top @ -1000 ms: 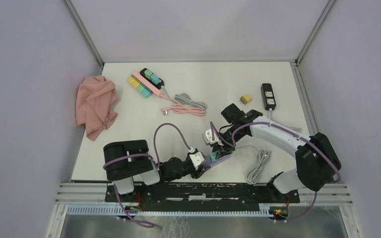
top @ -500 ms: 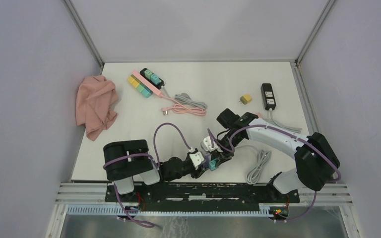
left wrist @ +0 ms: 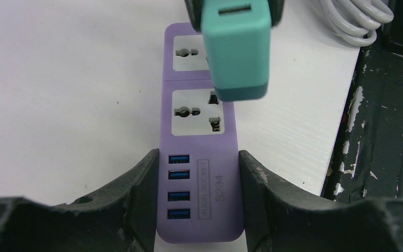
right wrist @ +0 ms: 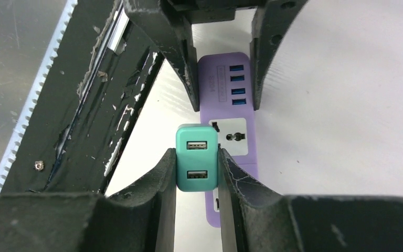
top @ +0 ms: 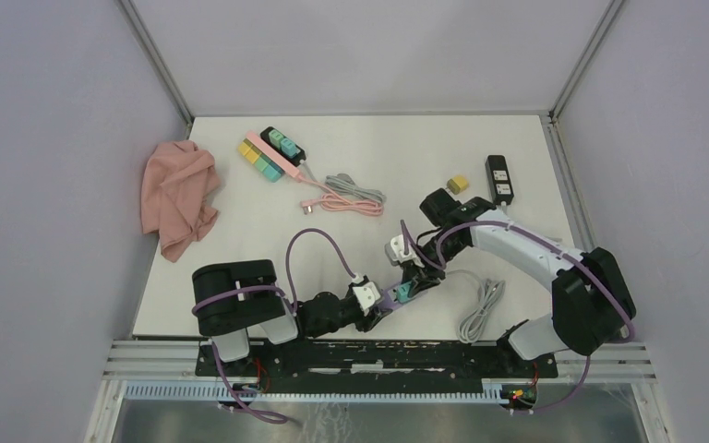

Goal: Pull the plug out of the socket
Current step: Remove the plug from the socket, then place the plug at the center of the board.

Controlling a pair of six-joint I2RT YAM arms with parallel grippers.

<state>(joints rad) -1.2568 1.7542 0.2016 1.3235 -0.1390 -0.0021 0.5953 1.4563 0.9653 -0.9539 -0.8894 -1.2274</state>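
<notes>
Two pincers meet over one purple power strip (left wrist: 220,197) at the table's near edge. The left gripper (left wrist: 198,163) is clenched on the strip's end, a finger pressed to each long side and four blue USB ports (left wrist: 179,186) stacked between them. Just past its fingertips sit the strip's two sockets (left wrist: 197,112).

The right gripper (right wrist: 197,173) grasps the single teal plug (right wrist: 196,139), which carries two USB ports (right wrist: 197,145) of its own. It holds the plug over the strip's sockets, apparently raised off them.

Right of both pincers lies one coiled grey cable (top: 480,312). Beyond the right gripper are one yellow adapter (top: 458,184) and one black power strip (top: 499,177). Well beyond the left gripper lie three colourful strips (top: 270,153) clustered together and a tangle of pink and grey cords (top: 349,196). One pink cloth (top: 180,197) lies farther left.
</notes>
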